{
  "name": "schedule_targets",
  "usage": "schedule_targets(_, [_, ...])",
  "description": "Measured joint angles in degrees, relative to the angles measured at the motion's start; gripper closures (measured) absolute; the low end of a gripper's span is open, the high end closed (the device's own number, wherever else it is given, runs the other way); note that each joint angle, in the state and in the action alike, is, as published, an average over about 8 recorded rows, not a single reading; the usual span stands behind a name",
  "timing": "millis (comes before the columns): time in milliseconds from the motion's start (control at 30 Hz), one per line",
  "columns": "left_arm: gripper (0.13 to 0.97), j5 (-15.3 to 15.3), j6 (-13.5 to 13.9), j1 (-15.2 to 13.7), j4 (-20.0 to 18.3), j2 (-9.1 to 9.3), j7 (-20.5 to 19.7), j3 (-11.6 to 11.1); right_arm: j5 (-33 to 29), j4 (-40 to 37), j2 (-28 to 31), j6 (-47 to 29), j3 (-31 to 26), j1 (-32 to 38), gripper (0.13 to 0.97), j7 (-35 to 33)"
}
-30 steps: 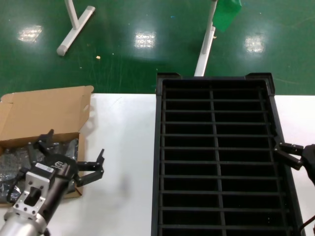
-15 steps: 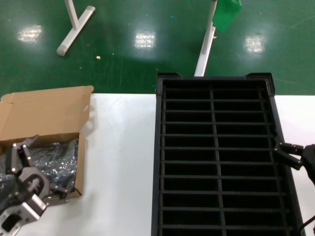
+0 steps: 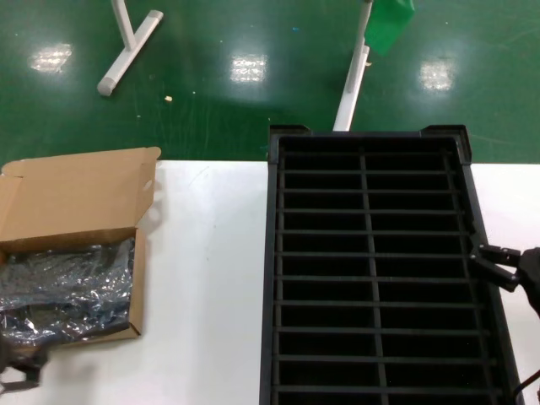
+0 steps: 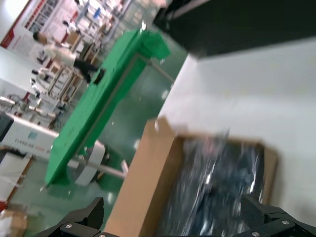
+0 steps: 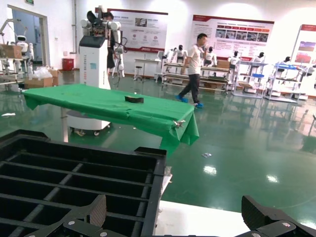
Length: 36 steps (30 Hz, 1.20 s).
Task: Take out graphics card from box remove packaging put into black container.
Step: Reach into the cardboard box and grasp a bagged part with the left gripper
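One box (image 3: 72, 245), one packaging (image 3: 67, 287), one black container (image 3: 371, 270); both grippers (image 4: 173, 224) (image 5: 175, 219) spread wide, empty

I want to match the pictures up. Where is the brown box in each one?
Head view: the box lies open at the left on the white table.
Left wrist view: the box fills the lower middle.
Right wrist view: not in it.
Shared landmark: the black container.
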Motion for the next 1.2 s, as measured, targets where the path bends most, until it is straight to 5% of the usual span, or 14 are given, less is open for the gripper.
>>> schedule_targets(333, [0.132,-1.9,3.5,-5.1,8.9,-2.78,7.0,-2.0,0.0,0.0,0.0,0.0,0.0,0.0,0.129,0.0])
schedule_targets(800, [0.132,-0.8,6.1,-16.0,17.4,-5.72,12.1,4.3,0.0,0.0,0.0,0.0,0.0,0.0,0.129,0.0])
schedule_targets(1000, [0.132,-0.1,5.5,-17.1,18.1,-6.86,11.3,6.2,0.0,0.0,0.0,0.0,0.0,0.0,0.129,0.0])
schedule_targets(1200, [0.132,0.2,5.0,-15.3,16.8,-7.75,9.6,7.2,0.0,0.0,0.0,0.0,0.0,0.0,0.129,0.0])
